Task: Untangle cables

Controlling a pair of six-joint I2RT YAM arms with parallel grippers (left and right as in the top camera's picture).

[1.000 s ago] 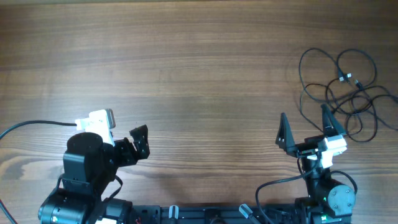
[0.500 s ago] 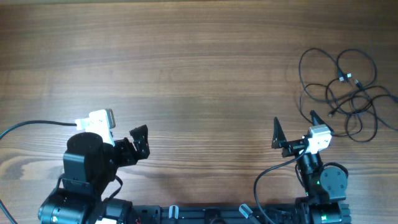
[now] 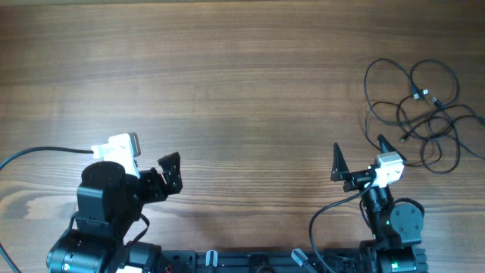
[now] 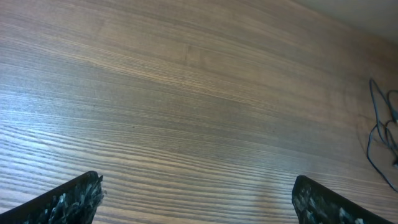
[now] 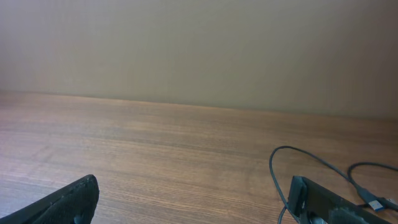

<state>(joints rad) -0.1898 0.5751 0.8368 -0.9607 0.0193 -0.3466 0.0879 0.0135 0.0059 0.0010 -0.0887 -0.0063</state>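
Far right on the table [image 3: 227, 76], tangled black cables [image 3: 433, 115], left gripper [image 3: 171, 173] and right gripper [image 3: 358, 145] gaping, empty

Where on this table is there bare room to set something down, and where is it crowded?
The brown wooden table is bare across its left and middle, from the far edge down to the left fingers and right fingers; the strip between those is free. It is crowded at the far right, where tangled thin black cables loop beyond the right fingers.

Left hand [image 4: 198, 183], right hand [image 5: 194, 185]; both agape
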